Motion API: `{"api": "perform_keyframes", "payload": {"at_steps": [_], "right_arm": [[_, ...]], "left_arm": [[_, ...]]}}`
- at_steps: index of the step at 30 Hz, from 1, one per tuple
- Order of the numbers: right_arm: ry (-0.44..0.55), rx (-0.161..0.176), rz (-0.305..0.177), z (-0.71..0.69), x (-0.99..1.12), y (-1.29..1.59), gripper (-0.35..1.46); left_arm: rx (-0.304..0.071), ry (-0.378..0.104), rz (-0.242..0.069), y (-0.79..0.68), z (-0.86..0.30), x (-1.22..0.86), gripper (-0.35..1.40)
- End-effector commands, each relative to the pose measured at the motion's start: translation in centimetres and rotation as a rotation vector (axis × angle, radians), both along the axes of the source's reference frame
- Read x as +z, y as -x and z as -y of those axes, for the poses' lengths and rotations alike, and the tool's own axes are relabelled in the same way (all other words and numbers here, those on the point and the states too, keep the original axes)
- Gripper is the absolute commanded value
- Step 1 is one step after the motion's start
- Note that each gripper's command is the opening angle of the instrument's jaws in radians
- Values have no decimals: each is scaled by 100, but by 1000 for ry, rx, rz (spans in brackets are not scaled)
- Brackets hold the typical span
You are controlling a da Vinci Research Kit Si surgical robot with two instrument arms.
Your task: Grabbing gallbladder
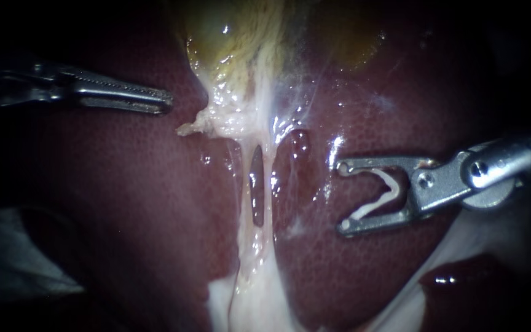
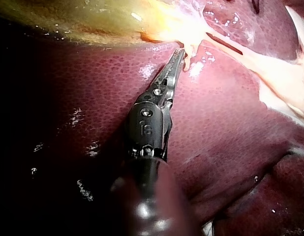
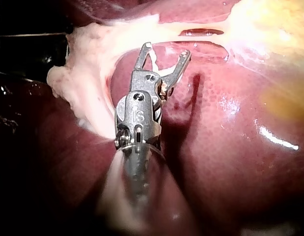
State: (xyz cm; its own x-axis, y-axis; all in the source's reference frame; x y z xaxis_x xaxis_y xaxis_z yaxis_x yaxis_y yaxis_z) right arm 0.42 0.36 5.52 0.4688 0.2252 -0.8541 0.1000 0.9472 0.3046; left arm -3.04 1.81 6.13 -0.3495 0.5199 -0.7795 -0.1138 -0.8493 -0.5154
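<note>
- The gallbladder is lying at the top centre of the endoscope view, yellow-green and wet. It is narrowing downward into a frayed white fringe.
- Below the fringe, two thin tubes are running down across the liver, with a dark gap showing between them.
- The left instrument is hovering over the liver with its tip just beside the fringe. Its jaws are lying together and holding nothing, so the grab is not yet made.
- The right instrument is standing apart on the far side of the tubes. Its jaws are spread wide and are carrying a white clip, which appears to be touching both jaws.
- Risk: a closed tip advancing into the gallbladder would be poking the wall rather than gripping it, which is inviting a puncture and a leak.
- Risk: jaws closing on the ragged fringe alone would be biting weak tissue, which is likely to tear or slip on the wet surface.
- Risk: any hard pull would be loading the thin tubes, which look liable to rip.
- Risk: a low approach would be scraping the liver.
</note>
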Motion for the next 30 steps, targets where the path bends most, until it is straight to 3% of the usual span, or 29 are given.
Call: {"api": "perform_keyframes", "payload": {"at_steps": [1,5,9,12,20,26,30], "right_arm": [[0,0,0,0,0,0,49],[0,0,0,0,0,0,49],[0,0,0,0,0,0,49],[0,0,0,0,0,0,49],[0,0,0,0,0,0,49],[0,0,0,0,0,-1,49],[0,0,0,0,-1,-1,49]], "left_arm": [[7,16,2,1,0,0,-16],[29,76,10,5,-3,0,27],[19,98,33,9,-4,1,71],[6,103,52,11,-4,1,88],[5,105,54,15,-2,4,93],[-9,130,41,38,11,24,81],[-21,99,8,55,24,47,74]]}}
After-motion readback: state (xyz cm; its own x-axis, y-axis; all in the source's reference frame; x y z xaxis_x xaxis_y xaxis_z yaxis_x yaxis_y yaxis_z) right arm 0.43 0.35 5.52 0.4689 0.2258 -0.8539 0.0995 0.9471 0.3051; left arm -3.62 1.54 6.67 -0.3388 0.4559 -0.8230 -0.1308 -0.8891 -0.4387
